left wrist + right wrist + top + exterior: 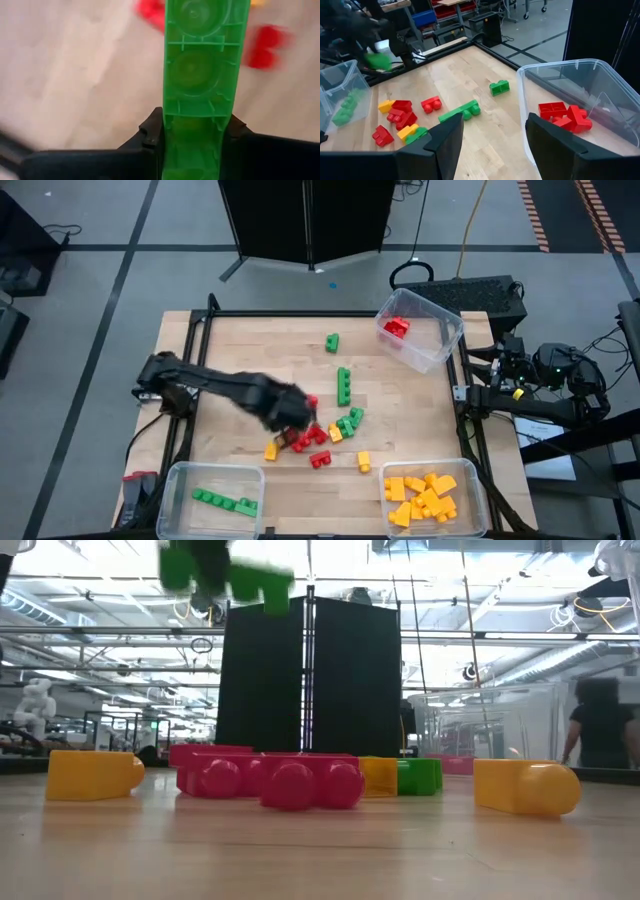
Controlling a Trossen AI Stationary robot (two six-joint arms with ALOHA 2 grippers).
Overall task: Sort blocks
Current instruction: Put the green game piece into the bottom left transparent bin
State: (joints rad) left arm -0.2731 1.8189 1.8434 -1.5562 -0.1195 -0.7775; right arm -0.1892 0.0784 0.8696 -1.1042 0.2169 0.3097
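My left gripper [290, 415] hovers over the mixed pile of red, green and yellow blocks [325, 435] at the table's middle, shut on a long green block [205, 65]. The low view shows that block [225, 572] high above the table, and the right wrist view shows it [379, 61] far off. Loose green blocks [343, 385] [331, 341] lie flat on the wood farther back. My right gripper [492, 145] is open and waits beside the table's right edge, near the bin of red blocks [565, 116]. My left gripper pinches the long green block near its middle between its two fingers [150, 132], one on each long side. The block lies crosswise to the fingers, its hollow underside toward the wrist camera. It is lifted clear of the table.
Three clear bins stand at the table's edges: one with green blocks at the near left [178, 480], one with yellow blocks at the near right [474, 480], one with red blocks at the far right [440, 345]. Bare wood lies left of the pile.
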